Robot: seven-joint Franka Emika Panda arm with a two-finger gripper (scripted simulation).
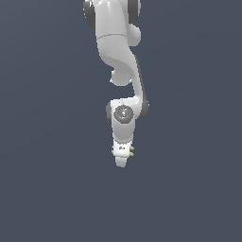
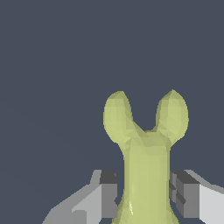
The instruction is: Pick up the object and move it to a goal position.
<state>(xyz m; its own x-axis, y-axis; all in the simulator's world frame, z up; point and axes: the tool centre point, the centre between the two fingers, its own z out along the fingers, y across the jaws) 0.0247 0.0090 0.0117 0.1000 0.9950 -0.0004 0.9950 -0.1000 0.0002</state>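
In the wrist view the object (image 2: 146, 144), a yellow-green piece with stubby rounded arms, fills the space between my fingers. Its thick stem runs between the two dark pads (image 2: 109, 192), and two lobes fork out beyond the fingertips. My gripper (image 2: 143, 192) is shut on this stem, with one pad against it and the other very close. In the exterior view the white gripper (image 1: 122, 158) points down from the arm. Only small green tips of the object (image 1: 132, 150) peek out on both sides of the hand.
A plain dark grey-blue floor (image 1: 47, 189) surrounds the arm in both views. The white arm (image 1: 118, 52) comes down from the top middle of the exterior view. No other objects or markers show.
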